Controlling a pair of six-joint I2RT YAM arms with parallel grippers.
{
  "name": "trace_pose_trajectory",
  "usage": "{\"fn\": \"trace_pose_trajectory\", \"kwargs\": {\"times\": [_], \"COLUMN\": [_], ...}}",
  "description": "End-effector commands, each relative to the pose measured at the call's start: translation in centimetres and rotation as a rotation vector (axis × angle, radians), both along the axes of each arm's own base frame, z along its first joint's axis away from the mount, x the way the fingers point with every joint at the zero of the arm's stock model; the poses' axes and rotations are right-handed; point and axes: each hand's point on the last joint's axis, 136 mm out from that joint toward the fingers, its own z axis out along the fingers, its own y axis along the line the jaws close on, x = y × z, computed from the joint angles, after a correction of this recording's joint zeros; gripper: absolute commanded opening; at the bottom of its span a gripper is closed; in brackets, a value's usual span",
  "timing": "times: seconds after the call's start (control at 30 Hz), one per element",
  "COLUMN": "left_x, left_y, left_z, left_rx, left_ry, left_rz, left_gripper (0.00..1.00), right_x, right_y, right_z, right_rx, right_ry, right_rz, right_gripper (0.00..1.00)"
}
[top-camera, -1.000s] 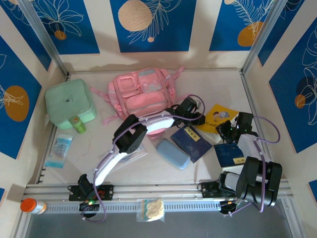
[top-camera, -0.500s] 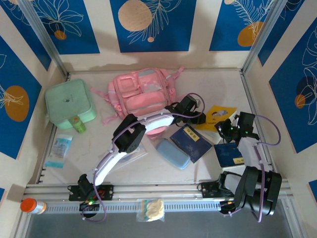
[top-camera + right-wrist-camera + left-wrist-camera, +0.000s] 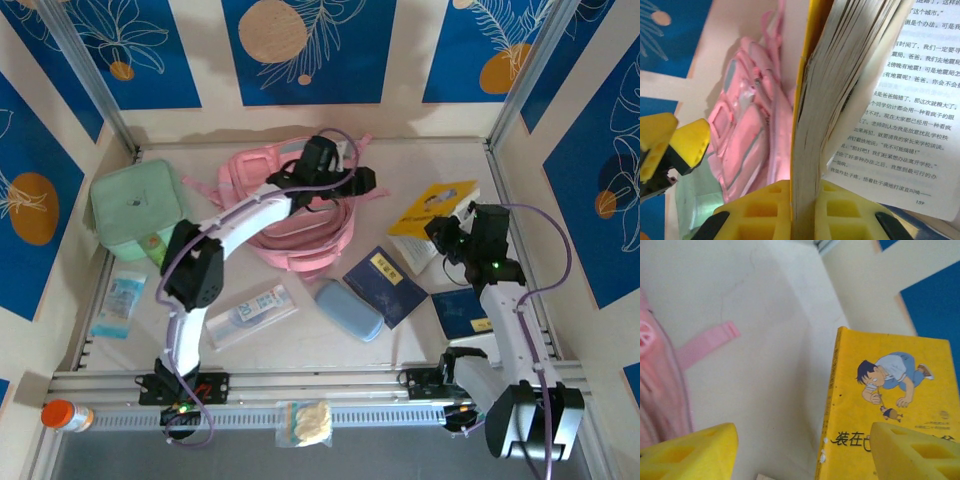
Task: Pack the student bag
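Note:
The pink student bag [image 3: 300,215] lies at the back middle of the table, and my left arm reaches across it. Just past the bag's right edge hangs my left gripper [image 3: 362,186], open with nothing between its yellow fingers [image 3: 690,455]. Below it, the left wrist view [image 3: 802,450] takes in bare table, a loose pink strap [image 3: 707,342] and the yellow book [image 3: 890,405]. My right gripper [image 3: 447,232] is shut on that yellow book [image 3: 432,212] and holds it on edge to the right of the bag. In the right wrist view [image 3: 805,200] the pads clamp the cover and pages [image 3: 825,100], with the bag [image 3: 745,125] behind.
A mint-green lidded case [image 3: 135,208] sits at the back left with a small green bottle [image 3: 155,248] beside it. A blue glasses case [image 3: 348,309], two dark blue booklets [image 3: 386,285] [image 3: 462,312] and a clear packet [image 3: 252,310] lie in front. Wall panels enclose three sides.
My left arm has swung from the table's middle up across the bag, and its jaws have spread apart. The bag has not shifted under it. My right gripper has lifted the yellow book.

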Motion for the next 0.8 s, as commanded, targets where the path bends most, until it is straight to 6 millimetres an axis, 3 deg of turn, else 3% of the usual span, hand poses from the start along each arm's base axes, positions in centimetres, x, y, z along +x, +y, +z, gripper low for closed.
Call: {"fn": "trace_pose_trajectory", "kwargs": {"times": [0.0, 0.23, 0.5, 0.6, 0.77], "left_x": [-1.1, -3.9, -6.8, -7.5, -8.3], "left_y": [2.0, 7.6, 11.3, 12.4, 13.3], "left_z": [1.8, 3.2, 3.9, 4.9, 4.3], "left_rx": [-0.020, -0.115, -0.371, -0.445, -0.509], "left_ry": [-0.024, 0.029, 0.134, 0.121, 0.186], "left_rz": [-0.030, -0.018, 0.005, 0.042, 0.113], "left_gripper": [0.72, 0.79, 0.83, 0.84, 0.85], "right_x": [0.9, 0.8, 0.1, 0.0, 0.0], "right_y": [1.2, 7.3, 15.3, 17.1, 19.0], "right_z": [5.6, 10.1, 11.8, 12.6, 13.0], "right_rx": [-0.050, -0.022, 0.022, 0.057, 0.102], "right_ry": [-0.157, -0.246, -0.295, -0.328, -0.344], "right_rz": [0.033, 0.280, 0.625, 0.713, 0.792], "right_gripper": [0.00, 0.00, 0.00, 0.00, 0.00]}}
